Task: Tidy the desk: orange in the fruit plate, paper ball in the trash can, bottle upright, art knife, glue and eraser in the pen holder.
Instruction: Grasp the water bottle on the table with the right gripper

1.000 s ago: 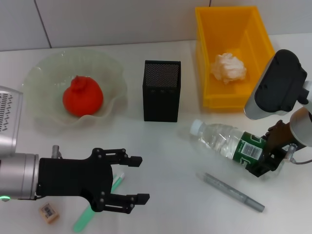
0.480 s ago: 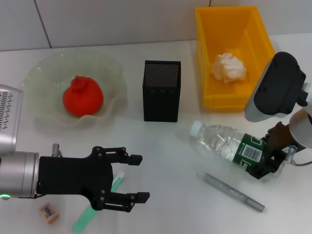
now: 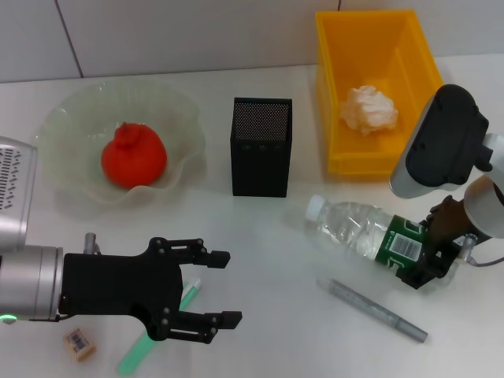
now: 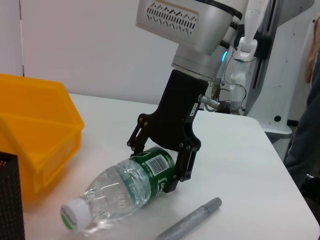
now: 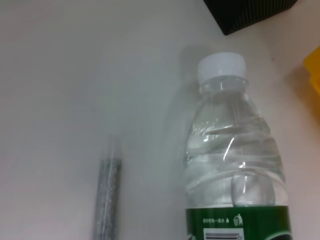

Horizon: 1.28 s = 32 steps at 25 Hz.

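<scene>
Landmark = pen holder (image 3: 261, 147), black mesh cup standing upright mid-desk. Bottle (image 3: 372, 229) lies on its side to holder's front-right, white cap toward holder, base end away; right gripper (image 3: 426, 264) is clamped on its green-label end, one finger each side, seen clearly in left wrist view (image 4: 165, 167). Bottle not yet upright. Grey pen-like stick (image 3: 376, 310), poss. the art knife, lies on desk just in front of bottle, farther front-right of holder, not touching it. Bin (image 3: 376, 88) sits right of holder & slightly behind, paper ball (image 3: 368, 109) inside it. Plate (image 3: 79, 190) left of holder, orange (image 3: 133, 155) resting in it. Left gripper (image 3: 222, 288) hovers front-left of holder, fingers spread wide, holding nothing. Green stick (image 3: 152, 336) lies on desk under/beside that gripper, partly hidden by it. Eraser (image 3: 79, 343) farthest front-left of holder, near desk edge.
</scene>
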### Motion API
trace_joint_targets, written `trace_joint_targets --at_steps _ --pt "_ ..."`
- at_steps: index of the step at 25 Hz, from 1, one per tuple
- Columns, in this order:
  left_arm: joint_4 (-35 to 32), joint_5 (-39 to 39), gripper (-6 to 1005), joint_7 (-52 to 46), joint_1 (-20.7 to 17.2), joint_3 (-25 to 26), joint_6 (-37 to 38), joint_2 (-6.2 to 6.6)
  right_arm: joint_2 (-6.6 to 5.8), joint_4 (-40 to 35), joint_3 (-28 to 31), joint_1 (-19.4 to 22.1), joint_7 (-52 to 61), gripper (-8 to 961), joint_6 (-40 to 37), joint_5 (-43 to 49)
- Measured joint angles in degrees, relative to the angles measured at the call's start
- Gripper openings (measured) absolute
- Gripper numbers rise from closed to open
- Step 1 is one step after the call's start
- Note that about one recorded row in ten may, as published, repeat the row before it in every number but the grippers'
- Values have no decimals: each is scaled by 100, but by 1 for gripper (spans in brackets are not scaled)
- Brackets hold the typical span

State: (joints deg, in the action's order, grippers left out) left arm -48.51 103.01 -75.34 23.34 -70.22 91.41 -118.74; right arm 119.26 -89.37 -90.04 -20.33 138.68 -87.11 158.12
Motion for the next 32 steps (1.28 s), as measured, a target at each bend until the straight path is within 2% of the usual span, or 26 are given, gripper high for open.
trace_joint_targets --at_steps 11,21,32 --pt "0 -3 799 -6 -6 -15 -72 0 1 60 11 -143 35 791 39 7" --pt "-1 -10 799 -22 -24 -8 -72 7 10 59 17 -47 30 790 -15 -21" --pt "-1 -10 799 -31 4 -36 -70 4 4 78 -9 -141 -18 790 -22 -32"
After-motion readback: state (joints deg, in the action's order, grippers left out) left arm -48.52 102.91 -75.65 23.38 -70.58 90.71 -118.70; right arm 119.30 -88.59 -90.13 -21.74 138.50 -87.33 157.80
